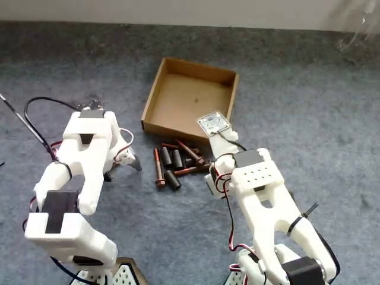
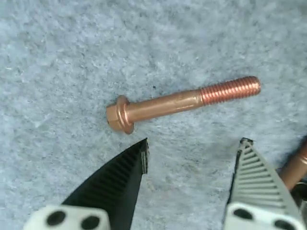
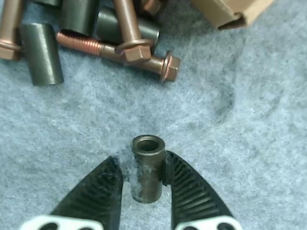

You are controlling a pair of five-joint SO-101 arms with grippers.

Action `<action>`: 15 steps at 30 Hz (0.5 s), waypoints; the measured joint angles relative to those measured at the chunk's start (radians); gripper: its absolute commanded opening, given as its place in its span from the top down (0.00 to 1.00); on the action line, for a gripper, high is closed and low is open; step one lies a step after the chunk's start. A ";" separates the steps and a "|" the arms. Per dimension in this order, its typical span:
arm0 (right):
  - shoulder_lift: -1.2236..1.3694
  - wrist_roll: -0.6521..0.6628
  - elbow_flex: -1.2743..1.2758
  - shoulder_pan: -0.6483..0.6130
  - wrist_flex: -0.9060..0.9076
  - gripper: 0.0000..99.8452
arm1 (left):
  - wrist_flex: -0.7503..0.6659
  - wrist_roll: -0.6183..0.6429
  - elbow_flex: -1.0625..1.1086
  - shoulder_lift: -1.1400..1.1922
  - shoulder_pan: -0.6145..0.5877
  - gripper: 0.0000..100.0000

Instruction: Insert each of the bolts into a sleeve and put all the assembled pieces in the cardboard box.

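Left gripper (image 2: pixel 194 143) hanging spread wide over a copper bolt (image 2: pixel 177 101) lying on the grey carpet (image 2: pixel 72 57), right gripper (image 3: pixel 142 160) clenching a dark sleeve (image 3: pixel 147 170), other bolts and sleeves (image 1: pixel 175 161) heaped just beside the cardboard box (image 1: pixel 155 101)

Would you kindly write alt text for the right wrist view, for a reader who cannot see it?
The right gripper is closed on a dark sleeve, above grey carpet. Beyond it, copper bolts and loose sleeves lie in a heap, with a corner of the cardboard box at the edge.
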 measured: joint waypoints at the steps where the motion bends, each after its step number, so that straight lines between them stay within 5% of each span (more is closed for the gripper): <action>1: 0.000 0.000 0.000 0.000 0.000 1.00 | 0.000 -0.032 0.000 0.000 -0.006 0.73; 7: 0.000 0.000 0.000 0.000 0.000 1.00 | -0.015 -0.247 0.000 0.009 -0.091 0.79; 15: 0.000 0.000 0.000 -0.002 0.000 1.00 | -0.160 -0.273 -0.002 0.009 -0.195 0.80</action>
